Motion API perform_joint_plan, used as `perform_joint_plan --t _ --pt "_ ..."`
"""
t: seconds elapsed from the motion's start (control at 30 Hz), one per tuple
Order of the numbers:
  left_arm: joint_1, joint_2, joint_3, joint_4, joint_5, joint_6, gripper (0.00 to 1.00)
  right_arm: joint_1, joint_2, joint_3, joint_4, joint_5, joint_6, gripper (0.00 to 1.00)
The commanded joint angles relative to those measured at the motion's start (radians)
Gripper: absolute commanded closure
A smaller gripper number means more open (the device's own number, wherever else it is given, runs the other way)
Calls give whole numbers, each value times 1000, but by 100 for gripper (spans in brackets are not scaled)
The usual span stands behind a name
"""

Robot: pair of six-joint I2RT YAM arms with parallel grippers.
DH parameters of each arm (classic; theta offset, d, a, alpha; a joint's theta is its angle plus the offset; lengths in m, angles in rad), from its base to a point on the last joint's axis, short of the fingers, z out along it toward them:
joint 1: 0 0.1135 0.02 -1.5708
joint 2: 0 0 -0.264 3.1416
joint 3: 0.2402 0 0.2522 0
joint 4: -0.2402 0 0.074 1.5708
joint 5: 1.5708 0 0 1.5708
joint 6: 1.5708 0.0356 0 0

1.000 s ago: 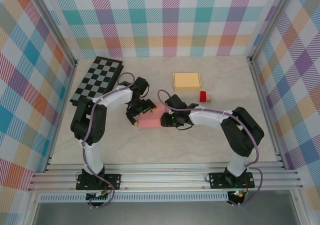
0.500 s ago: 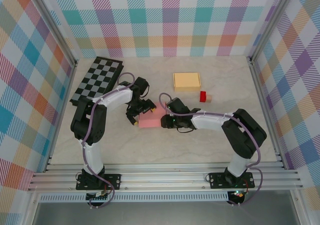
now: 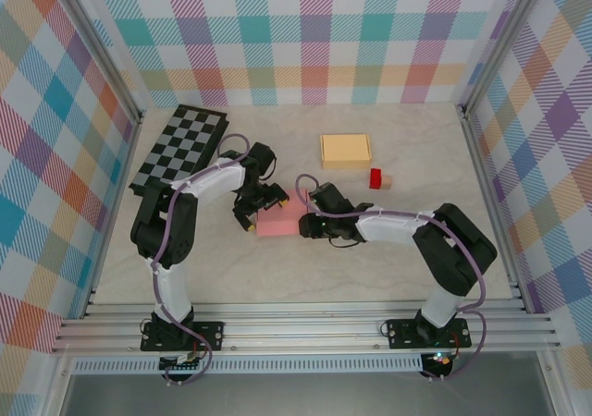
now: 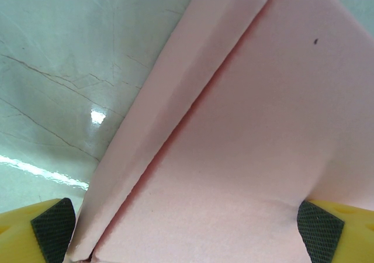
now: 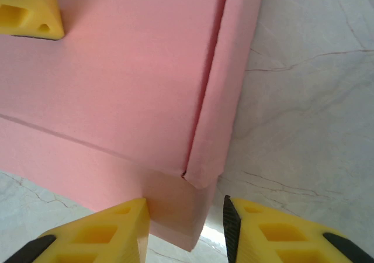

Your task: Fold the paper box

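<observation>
Pink paper box (image 3: 279, 220), middle of the table (image 3: 370, 268), looks light and crushable; take its folded edges. Left gripper (image 4: 186, 239) gapes astride it; right gripper (image 5: 184, 228) sits half-open round 1 corner.

I find nothing to read in any of my feeds: no text, label, brand, number or sign. The pink paper box (image 4: 245, 158) is plain on every face I can see, apart from one tiny dark speck that forms no character. The checkered board (image 3: 178, 148) carries only its black and white squares.
</observation>
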Motion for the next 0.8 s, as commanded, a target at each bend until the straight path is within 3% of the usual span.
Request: perform_joint_plan --t 0.0,0.37,0.77 --pt "17 83 -36 -72 -129 -1 1 -4 -15 -26 -80 54 -3 61" --pt "17 81 -36 -75 -127 0 1 -4 30 2 -84 85 -41 63" --pt "18 79 -36 -67 -106 3 1 -4 73 -6 2 201 -245 62"
